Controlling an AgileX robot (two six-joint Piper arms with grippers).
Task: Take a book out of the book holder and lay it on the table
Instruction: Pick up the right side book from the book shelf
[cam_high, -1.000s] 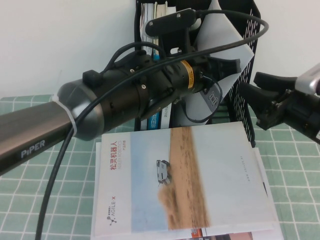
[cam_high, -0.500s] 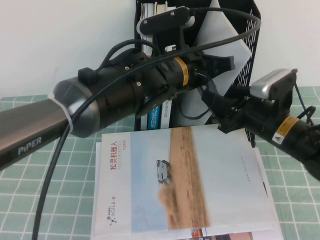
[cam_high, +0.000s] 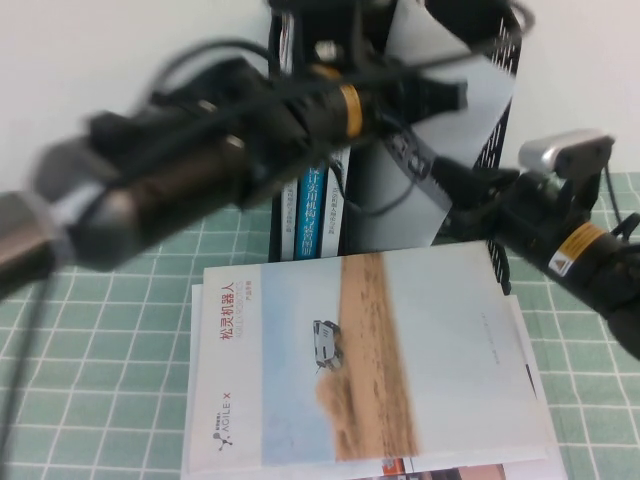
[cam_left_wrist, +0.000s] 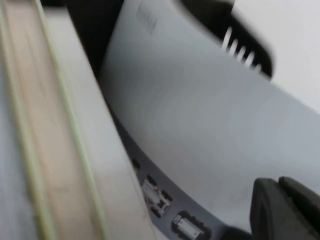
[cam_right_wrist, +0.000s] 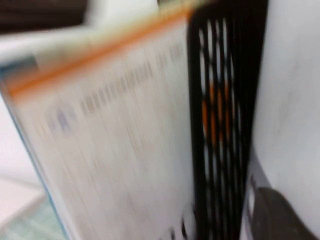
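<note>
Your left claw (cam_high: 455, 95) grips the thin, floppy book (cam_high: 450, 80) in the book holder (cam_high: 495, 160). Your right claw (cam_high: 450, 185) is clenched at its lower edge. Support it near the spine.

The left claw (cam_high: 455, 95) is rising higher against the book holder (cam_high: 495, 170), its arm swinging up, and it is lifting the pale sheet (cam_high: 440, 60) with it. The right claw (cam_high: 450, 190) is reaching in from the right, pressing close to the holder's near side, now with its fingers squeezed together.
</note>
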